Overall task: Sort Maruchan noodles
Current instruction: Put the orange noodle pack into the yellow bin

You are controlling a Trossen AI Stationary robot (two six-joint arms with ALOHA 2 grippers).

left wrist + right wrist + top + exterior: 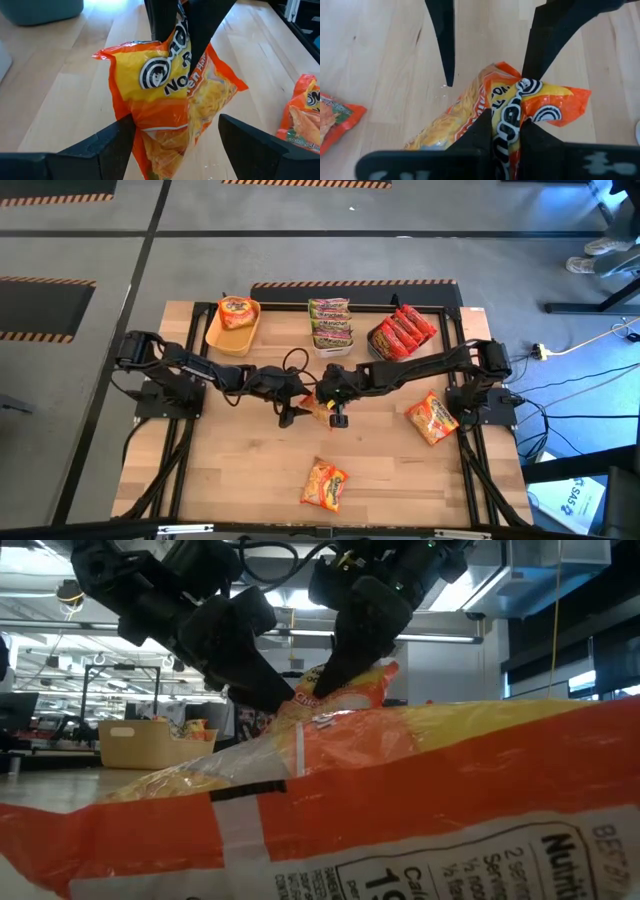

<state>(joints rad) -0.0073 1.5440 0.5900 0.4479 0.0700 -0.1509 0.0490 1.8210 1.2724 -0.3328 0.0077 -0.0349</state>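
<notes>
At mid-table, between the two arms, I have the orange noodle packet [520, 112] pinched at its top edge in the right gripper [507, 130], hanging long-axis down, the left gripper [175, 132] spread wide around its lower half, touching nothing

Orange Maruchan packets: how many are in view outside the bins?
3. One is pinched by the right gripper at table centre, with the open left gripper around it; one lies at the front; one beside the right arm's base. None seem hidden.
</notes>
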